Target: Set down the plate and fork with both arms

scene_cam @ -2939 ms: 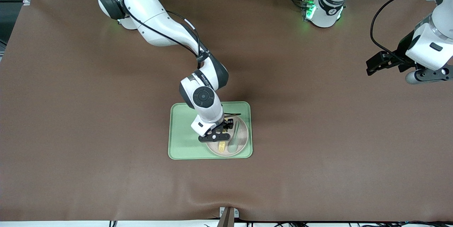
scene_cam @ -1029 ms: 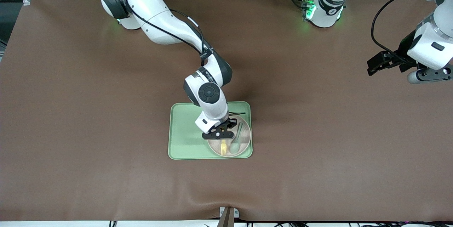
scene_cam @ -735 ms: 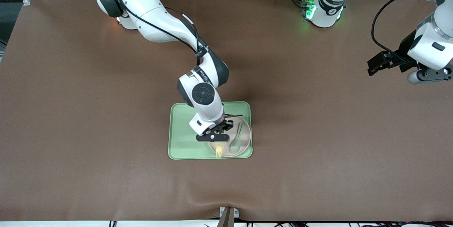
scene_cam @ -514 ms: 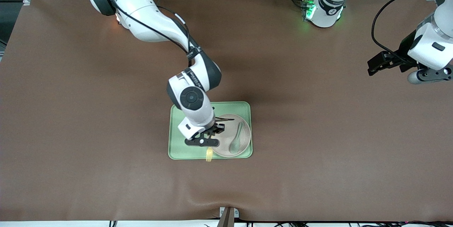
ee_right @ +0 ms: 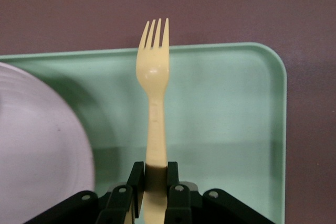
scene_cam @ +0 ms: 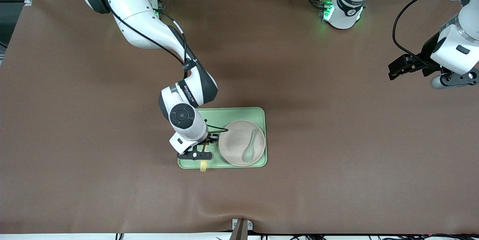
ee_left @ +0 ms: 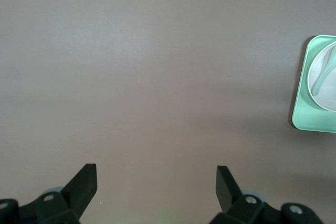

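Note:
My right gripper (scene_cam: 198,154) is shut on the handle of the pale-yellow fork (scene_cam: 203,166) and holds it above the green tray's (scene_cam: 194,120) bare part, beside the plate. In the right wrist view the fork (ee_right: 154,77) stands out from the gripper (ee_right: 156,176), its tines over the tray's (ee_right: 226,108) edge. The beige speckled plate (scene_cam: 235,139) lies on the tray at its left-arm end, with a grey-green spoon (scene_cam: 250,146) in it. My left gripper (scene_cam: 397,70) is open and waits above bare table at the left arm's end; the left wrist view shows its fingers (ee_left: 84,182) wide apart.
The brown mat (scene_cam: 336,139) covers the whole table. The left wrist view shows the tray (ee_left: 310,114) and plate (ee_left: 325,82) at its edge. A seam bump lies in the mat near the front edge (scene_cam: 241,217).
My right gripper has lifted the fork off the plate and carried it toward the right arm's end, over the tray's bare part. The spoon stays in the plate. The left arm has not moved.

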`<state>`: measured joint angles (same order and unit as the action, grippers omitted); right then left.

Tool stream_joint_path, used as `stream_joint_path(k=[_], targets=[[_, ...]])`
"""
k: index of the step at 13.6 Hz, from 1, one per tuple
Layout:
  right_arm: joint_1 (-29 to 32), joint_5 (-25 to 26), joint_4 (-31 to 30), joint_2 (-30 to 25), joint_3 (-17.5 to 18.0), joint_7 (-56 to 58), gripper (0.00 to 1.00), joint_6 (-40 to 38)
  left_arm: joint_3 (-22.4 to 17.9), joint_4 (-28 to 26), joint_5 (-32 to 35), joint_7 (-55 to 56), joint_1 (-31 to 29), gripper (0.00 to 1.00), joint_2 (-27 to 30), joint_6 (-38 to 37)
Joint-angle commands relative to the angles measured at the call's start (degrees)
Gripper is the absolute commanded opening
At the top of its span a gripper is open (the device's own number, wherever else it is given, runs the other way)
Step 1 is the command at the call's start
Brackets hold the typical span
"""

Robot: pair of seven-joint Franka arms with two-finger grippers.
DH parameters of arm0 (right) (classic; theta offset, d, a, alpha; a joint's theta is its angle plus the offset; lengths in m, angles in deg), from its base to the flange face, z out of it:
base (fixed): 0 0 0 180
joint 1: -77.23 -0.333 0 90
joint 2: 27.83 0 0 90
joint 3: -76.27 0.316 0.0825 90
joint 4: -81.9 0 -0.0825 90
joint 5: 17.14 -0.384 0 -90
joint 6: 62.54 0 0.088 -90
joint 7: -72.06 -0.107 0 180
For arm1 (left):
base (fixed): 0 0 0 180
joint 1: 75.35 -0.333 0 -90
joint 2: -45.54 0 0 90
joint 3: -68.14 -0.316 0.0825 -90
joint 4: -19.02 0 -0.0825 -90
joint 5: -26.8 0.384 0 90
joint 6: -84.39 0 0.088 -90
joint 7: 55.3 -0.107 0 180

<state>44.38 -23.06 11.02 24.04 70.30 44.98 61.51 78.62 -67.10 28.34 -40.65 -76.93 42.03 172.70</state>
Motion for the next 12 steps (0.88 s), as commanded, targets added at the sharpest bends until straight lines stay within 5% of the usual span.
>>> stream_joint_path(k=[1,4,5,6,7,12], targets=[[0.07,0.12,-7.95,-3.96,0.34,1.59,0.08,2.42,-0.02,-0.10,0.31,-1.39,-0.18,1.00,0.17,0.20],[0.76,0.12,-11.30,-5.63,0.34,3.35,0.14,3.48,-0.02,-0.19,0.31,-1.30,-0.09,1.00,0.17,0.20],[0.77,0.12,-11.30,-5.81,0.34,3.35,0.38,3.22,-0.02,-0.27,0.31,-1.39,-0.09,1.00,0.17,0.20],[0.77,0.12,-11.21,-5.72,0.42,3.35,0.75,3.21,-0.02,-0.28,0.31,-1.30,-0.09,1.00,0.08,0.20],[0.77,0.21,-10.95,-5.72,0.34,3.43,0.96,3.13,-0.02,-0.19,0.31,-1.39,-0.09,1.00,0.17,0.11],[0.50,-0.23,-7.09,-5.90,0.43,3.08,1.00,-0.28,-0.02,-0.19,0.31,-1.39,-0.09,1.00,0.08,0.11]])
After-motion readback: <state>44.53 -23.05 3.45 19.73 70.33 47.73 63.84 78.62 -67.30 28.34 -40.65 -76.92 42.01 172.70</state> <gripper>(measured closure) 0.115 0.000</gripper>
